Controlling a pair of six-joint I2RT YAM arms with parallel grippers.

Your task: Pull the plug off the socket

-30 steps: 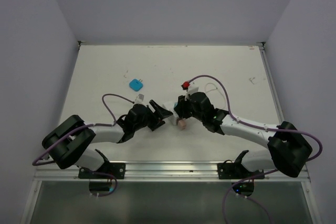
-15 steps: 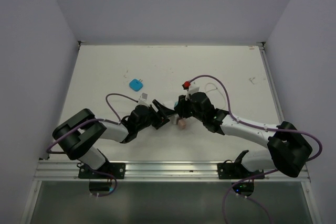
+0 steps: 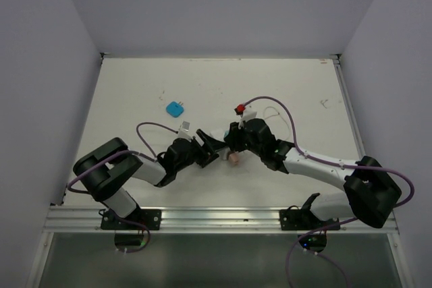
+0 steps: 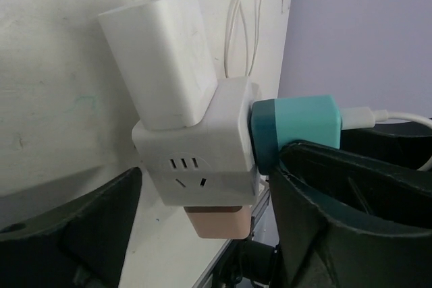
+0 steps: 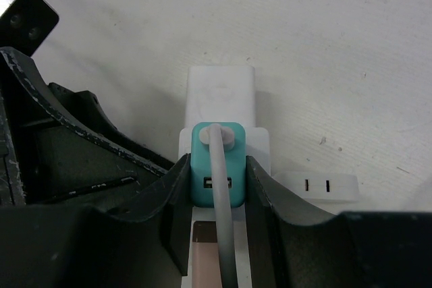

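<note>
The white cube socket [image 4: 196, 160] lies on the table with a white plug block [image 4: 162, 59], a teal plug [image 4: 297, 129] and a tan plug [image 4: 219, 220] stuck in its sides. My right gripper [image 5: 217, 193] is shut on the teal plug [image 5: 217, 166], one finger on each side, with its grey cable [image 5: 223, 234] running back between them. My left gripper [image 4: 206, 227] is open, its fingers [image 4: 74, 234] wide on both sides of the socket; the left finger does not touch it. In the top view both grippers meet at the socket [image 3: 220, 142].
A second white block with two slots [image 5: 317, 185] lies just right of the socket. A blue square object [image 3: 175, 108] sits at the left, a red-capped piece [image 3: 238, 108] and a loose white cable [image 3: 271, 111] behind the right gripper. The table's near edge rail [image 3: 223, 215] is close.
My left arm has pushed its gripper to the right, up to the socket. The right gripper has stayed on the teal plug.
</note>
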